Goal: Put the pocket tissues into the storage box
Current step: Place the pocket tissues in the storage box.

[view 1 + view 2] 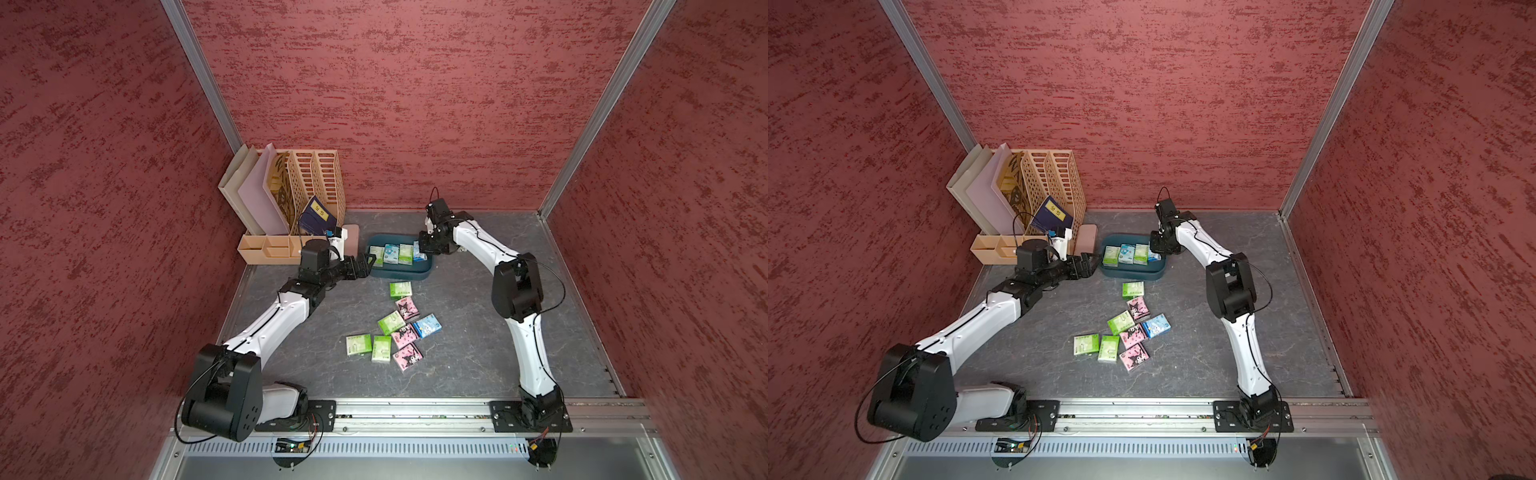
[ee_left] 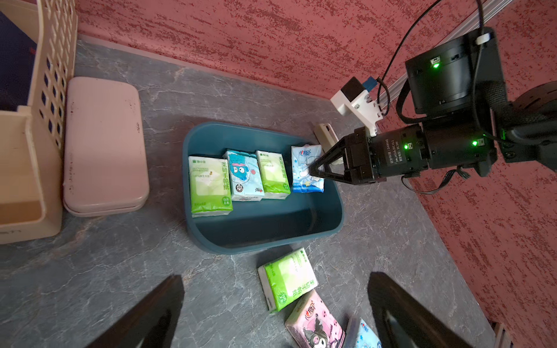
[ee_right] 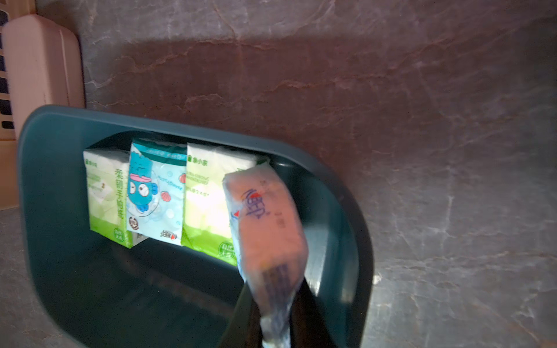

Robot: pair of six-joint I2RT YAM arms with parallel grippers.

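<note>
The dark teal storage box sits at the back of the table. Three pocket tissues stand in a row inside it: green, light blue and green. My right gripper is shut on a blue-and-white packet, which it holds over the box's right end beside that row. My left gripper stands wide open and empty at the box's left front corner. Several loose green, pink and blue packets lie on the table in front of the box.
A tall beige slotted file organiser with folders stands at the back left, with a low beige desk tray in front of it. A slim pink case lies left of the box. A small beige object lies behind the box's right corner. Red walls enclose the table.
</note>
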